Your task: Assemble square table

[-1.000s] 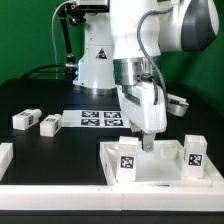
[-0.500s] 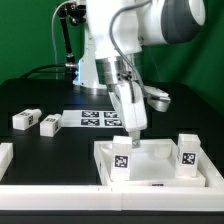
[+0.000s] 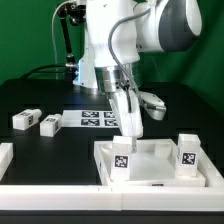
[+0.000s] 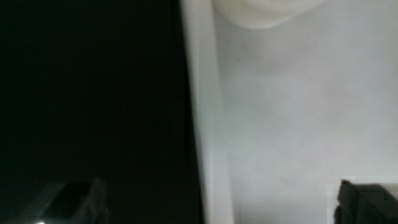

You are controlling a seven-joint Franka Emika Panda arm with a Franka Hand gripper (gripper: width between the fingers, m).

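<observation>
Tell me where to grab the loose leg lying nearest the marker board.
Grip the leg around its middle, across its long sides, coming straight down. It lies flat on the black surface, top face free; another loose leg sits close on the exterior view's left, so an endwise grip looks cramped. The gripper is open.

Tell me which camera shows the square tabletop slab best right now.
The exterior view: the slab shows nearly whole, rim included, with two leg blocks standing on it. The wrist view gives only a close white stretch, probably its surface, beside dark table.
</observation>
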